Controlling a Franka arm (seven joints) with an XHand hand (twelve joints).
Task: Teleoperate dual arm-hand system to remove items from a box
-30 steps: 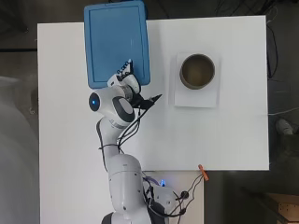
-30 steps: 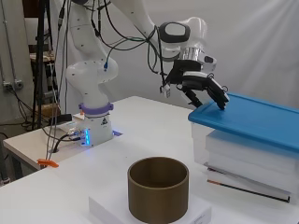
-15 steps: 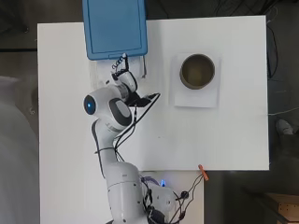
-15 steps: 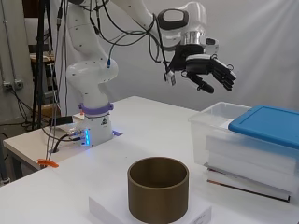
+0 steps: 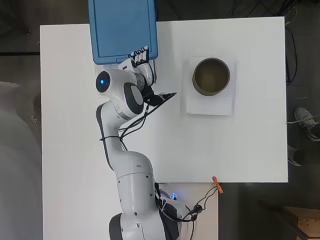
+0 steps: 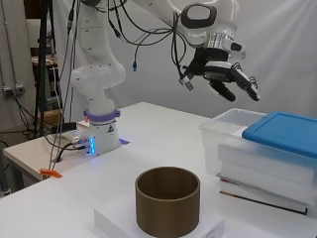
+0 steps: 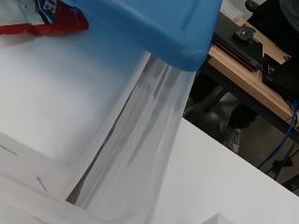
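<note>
Lid (image 6: 287, 131) partly over box (image 6: 223, 136), hand (image 6: 225, 79) above box, cylinder (image 6: 168, 201) on table (image 5: 250, 145)

White table (image 5: 250, 150) bears clear box (image 6: 233, 130), white slab (image 5: 222, 106).

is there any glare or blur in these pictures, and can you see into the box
Overhead view: even light, no strong glare; the blue lid hides most of the clear box. Side view: soft light, robot hand sharp above the clear box. Wrist view: very close, the box wall looks streaky and hazy; a red and white packet shows inside.
</note>
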